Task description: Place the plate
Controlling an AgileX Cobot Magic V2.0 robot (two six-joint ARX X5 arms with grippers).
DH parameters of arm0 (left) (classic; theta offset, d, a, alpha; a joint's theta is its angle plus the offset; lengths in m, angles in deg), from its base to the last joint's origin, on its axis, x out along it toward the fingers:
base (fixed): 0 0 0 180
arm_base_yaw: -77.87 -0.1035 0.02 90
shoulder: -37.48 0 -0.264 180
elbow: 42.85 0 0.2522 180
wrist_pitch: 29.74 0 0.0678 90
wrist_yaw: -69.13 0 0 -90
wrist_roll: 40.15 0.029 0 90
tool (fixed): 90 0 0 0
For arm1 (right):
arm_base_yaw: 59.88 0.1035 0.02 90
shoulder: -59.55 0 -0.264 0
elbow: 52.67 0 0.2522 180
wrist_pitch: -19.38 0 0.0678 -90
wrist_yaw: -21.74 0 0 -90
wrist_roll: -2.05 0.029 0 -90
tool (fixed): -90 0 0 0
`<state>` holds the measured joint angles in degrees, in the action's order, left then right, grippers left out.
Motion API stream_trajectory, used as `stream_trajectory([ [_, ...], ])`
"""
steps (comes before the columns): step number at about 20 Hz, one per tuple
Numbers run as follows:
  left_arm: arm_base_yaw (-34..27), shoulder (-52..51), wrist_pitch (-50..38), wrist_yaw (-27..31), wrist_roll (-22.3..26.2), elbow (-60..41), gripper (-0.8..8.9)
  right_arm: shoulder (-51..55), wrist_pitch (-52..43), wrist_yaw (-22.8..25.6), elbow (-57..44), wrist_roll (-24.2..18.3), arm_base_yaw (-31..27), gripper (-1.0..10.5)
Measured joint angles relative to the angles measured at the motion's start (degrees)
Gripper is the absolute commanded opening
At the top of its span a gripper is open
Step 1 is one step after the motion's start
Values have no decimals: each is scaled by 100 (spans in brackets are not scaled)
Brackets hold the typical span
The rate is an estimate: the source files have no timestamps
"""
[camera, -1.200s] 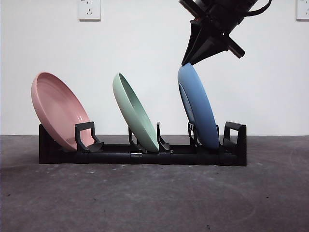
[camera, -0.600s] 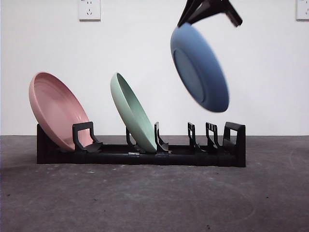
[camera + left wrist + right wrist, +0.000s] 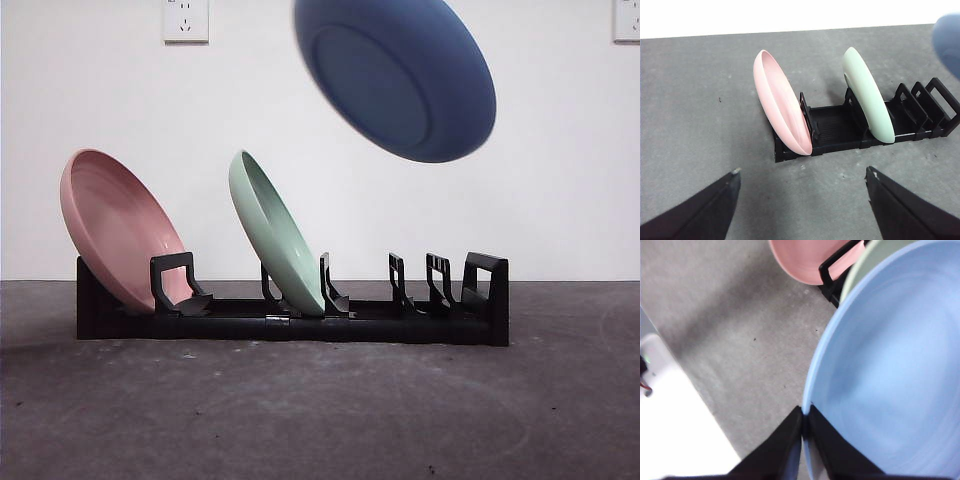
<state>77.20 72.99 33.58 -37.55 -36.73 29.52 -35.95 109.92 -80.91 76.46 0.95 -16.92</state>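
- Currently the blue plate (image 3: 400, 75) hangs in the air, tilted, well above the black dish rack (image 3: 290, 320), underside facing the front camera.
- Right gripper (image 3: 805, 415) is pinched onto the blue plate's rim, one jaw on each face.
- Pink plate (image 3: 120, 228) leans in the rack's end slot; green plate (image 3: 275, 232) leans in a middle slot.
- Slots at the rack's other end hold nothing.
- Left gripper (image 3: 802, 175) hovers apart from the rack, jaws spread wide, gripping nothing.
- Rack sits on a grey table (image 3: 320, 410).
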Motion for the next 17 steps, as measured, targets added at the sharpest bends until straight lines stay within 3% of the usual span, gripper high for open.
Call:
stream_trajectory([
  [5, 0, 0, -7, 0, 0, 0, 402, 35, 7, 929, -361, -57, 1158, 9],
  [11, 0, 0, -7, 0, 0, 0, 402, 42, -66, 1932, -1939, -33, 2280, 9],
  [17, 0, 0, -7, 0, 0, 0, 402, 42, -1864, 1996, -3534, 319, 2892, 9],
])
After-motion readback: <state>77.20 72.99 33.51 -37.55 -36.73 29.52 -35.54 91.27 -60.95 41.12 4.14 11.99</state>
